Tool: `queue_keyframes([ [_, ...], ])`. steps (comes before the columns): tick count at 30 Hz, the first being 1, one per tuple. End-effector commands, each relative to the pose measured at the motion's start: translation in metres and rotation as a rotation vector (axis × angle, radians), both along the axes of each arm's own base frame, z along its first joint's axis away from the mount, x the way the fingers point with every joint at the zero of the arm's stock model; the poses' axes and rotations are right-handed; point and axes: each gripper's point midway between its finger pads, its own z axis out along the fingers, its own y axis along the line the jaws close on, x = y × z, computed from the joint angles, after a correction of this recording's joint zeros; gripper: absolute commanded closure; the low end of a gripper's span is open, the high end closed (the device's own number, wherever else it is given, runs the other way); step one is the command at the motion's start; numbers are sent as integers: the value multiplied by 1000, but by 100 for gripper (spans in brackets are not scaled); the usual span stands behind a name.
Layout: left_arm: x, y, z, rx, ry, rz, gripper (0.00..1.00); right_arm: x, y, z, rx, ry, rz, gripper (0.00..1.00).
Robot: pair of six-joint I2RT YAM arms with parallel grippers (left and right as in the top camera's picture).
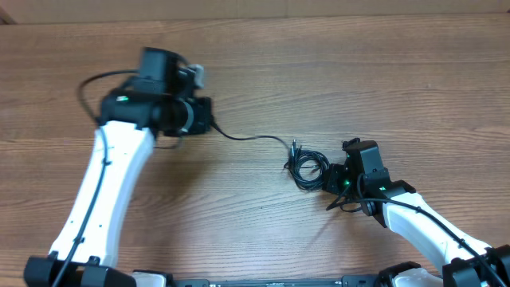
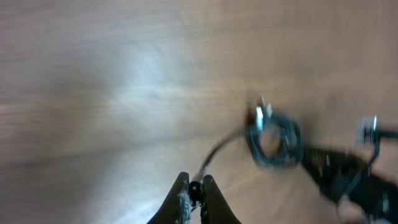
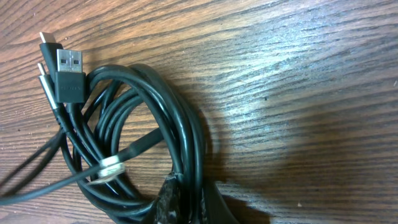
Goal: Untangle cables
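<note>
Several black cables (image 3: 186, 134), tangled coil, silver-tipped ends

The thin black flexible rubber-coated cables (image 1: 298, 170) lie bunched in a small, roughly round coil (image 3: 180, 118) just right of centre in the overhead frame, flat on the wood. Close up, several glossy loops overlap and cross, still tangled. At the upper left of the right wrist frame a rectangular USB plug (image 3: 69, 74) with a silver metal shell and black housing points upward, and two slim silver-tipped plugs (image 3: 45, 40) sit just beside it. A pale band (image 3: 111, 168) wraps one cord at the lower left. A single strand (image 1: 247, 137) leaves the top of the bundle and runs left in a shallow curve towards the upper-left centre, drawn out fairly straight.
</note>
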Motion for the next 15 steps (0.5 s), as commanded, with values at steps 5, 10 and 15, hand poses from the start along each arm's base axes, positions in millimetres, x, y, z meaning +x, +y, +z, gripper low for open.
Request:
queue_keyframes([
  [5,11,28,16,-55,-51,92,35,8,-9,3,-44,-23,-35,96],
  [10,3,-6,13,-80,-35,-17,31,8,-8,3,-44,-23,-34,96],
  [15,-8,-50,8,-53,-64,-196,32,8,-9,3,-44,-23,-34,96],
])
